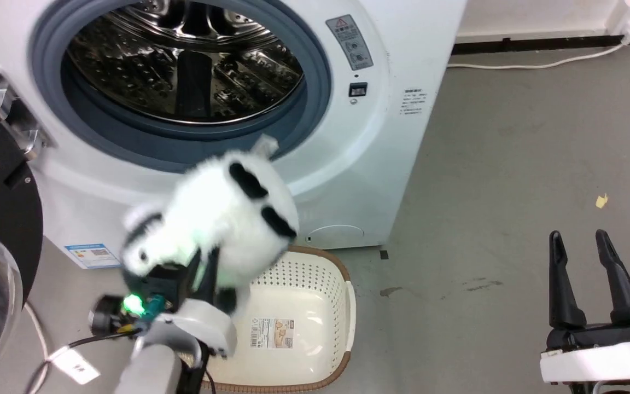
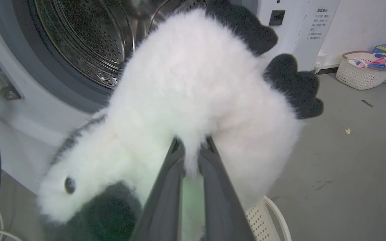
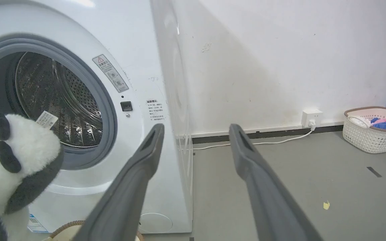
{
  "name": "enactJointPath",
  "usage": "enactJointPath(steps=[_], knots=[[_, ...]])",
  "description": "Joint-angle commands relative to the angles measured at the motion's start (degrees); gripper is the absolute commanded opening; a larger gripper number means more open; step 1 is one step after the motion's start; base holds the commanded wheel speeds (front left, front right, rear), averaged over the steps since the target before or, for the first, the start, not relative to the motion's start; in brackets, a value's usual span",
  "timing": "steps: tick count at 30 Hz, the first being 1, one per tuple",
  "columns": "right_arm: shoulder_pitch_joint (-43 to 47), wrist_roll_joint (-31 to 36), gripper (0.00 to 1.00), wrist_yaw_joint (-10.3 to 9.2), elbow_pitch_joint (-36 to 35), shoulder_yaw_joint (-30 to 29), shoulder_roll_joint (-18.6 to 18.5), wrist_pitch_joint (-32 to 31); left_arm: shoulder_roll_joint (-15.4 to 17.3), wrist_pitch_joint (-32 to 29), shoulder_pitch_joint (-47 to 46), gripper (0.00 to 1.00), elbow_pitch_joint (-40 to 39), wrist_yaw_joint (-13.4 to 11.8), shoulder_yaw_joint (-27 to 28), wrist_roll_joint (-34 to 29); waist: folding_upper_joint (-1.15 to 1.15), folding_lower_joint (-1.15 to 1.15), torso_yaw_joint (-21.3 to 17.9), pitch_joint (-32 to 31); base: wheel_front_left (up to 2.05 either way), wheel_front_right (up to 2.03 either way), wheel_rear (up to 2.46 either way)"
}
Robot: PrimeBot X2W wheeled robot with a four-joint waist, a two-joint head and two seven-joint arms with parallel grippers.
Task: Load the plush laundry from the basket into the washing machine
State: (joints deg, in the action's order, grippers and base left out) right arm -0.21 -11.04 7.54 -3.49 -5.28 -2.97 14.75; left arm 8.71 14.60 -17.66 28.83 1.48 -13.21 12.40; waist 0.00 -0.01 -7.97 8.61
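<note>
Gripping claw: your left claw (image 2: 193,147) clamps the toy (image 1: 222,219) by its white fur, above the basket (image 1: 323,273).
Idle claw: your right claw (image 1: 578,236), fingers spread, holds nothing.
Washer (image 1: 359,164): open drum mouth just beyond the toy.

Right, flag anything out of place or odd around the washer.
A small yellow scrap lies loose on the grey floor right of the washing machine, and a dark stain marks the floor beside the basket. Nothing else stands out. The plush laundry hangs pinched in the left gripper.
</note>
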Motion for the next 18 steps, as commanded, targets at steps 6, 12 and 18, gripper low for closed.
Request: enactJointPath(steps=[6,12,18], knots=[[-0.26,-0.18,1.00,-0.05,-1.42,0.23,0.10,0.25,1.34,0.40,-0.39,0.00,-14.30,-0.70,3.79,-2.45,0.00,0.01,-1.01,4.40,0.00,0.00,0.00],[-4.28,-2.05,1.00,-0.05,-2.24,1.66,0.10,0.25,4.87,-4.77,-13.97,0.00,-18.16,-0.97,5.34,-4.13,0.00,0.01,-5.05,15.69,0.00,0.00,0.00],[-7.35,-4.74,1.00,-0.05,-2.02,2.35,0.10,0.25,8.61,-11.56,-25.25,0.00,-17.66,-0.38,5.40,-6.43,0.00,0.01,-8.83,22.65,0.00,0.00,0.00]])
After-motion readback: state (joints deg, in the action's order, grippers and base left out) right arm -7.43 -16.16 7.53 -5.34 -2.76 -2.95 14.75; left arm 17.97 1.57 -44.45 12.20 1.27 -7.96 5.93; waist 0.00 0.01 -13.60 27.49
